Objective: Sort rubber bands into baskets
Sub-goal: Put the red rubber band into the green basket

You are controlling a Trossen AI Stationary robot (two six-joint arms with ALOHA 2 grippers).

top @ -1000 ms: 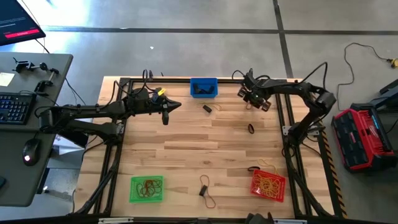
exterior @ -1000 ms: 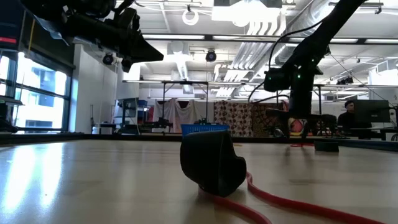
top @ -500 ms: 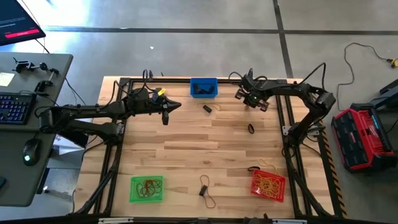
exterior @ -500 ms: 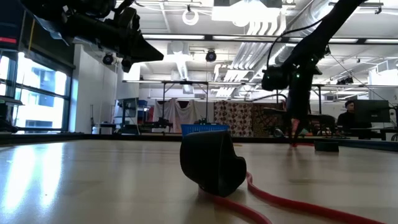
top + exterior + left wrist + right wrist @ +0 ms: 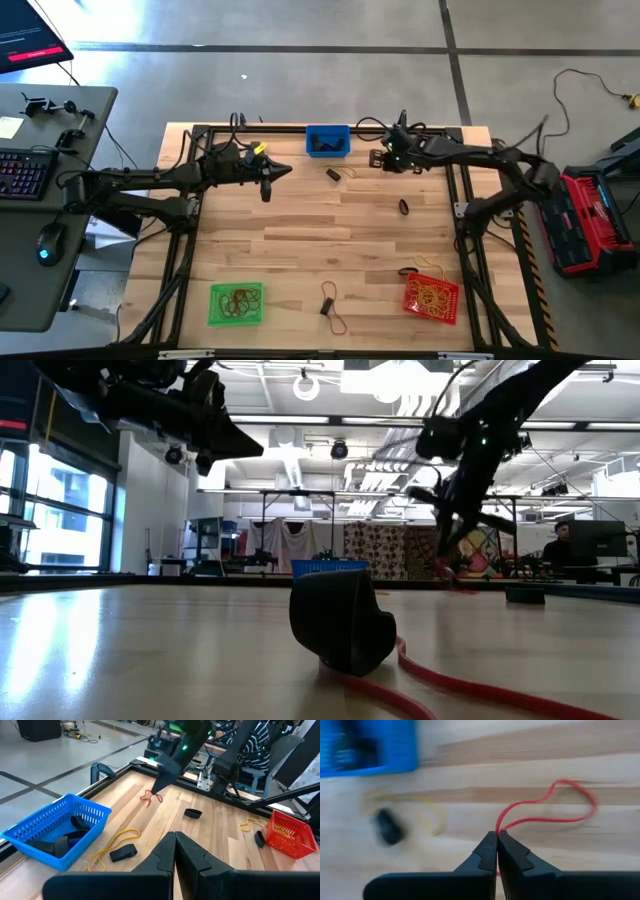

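My right gripper (image 5: 383, 160) hangs over the far part of the table, just right of the blue basket (image 5: 327, 140), and is shut on a red rubber band (image 5: 555, 802). My left gripper (image 5: 268, 185) is shut and holds nothing, left of the blue basket and above the table. The green basket (image 5: 237, 303) stands at the near left and the red basket (image 5: 432, 297) at the near right, each with bands inside. Loose on the wood lie a black band (image 5: 333, 174) beside a yellow band (image 5: 117, 842), and another black band (image 5: 403, 207). My right gripper pinches the red band's strand (image 5: 498, 829) between its two fingertips, coming from above and slanting down. The rest of the loop (image 5: 150, 797) hangs slack below the fingers, close over the wood; whether its low end touches the table I cannot tell.
A black band with a reddish band (image 5: 330, 308) lies near the front edge, large in the low view (image 5: 340, 620). A yellow band (image 5: 410, 272) lies beside the red basket. The blue basket holds black bands (image 5: 55, 837). Dark frame rails (image 5: 185, 250) run along the table's sides.
My right gripper has shut on the red band at the table, then risen and swung toward the blue basket, rolling its wrist. The band has come up off the wood with it.
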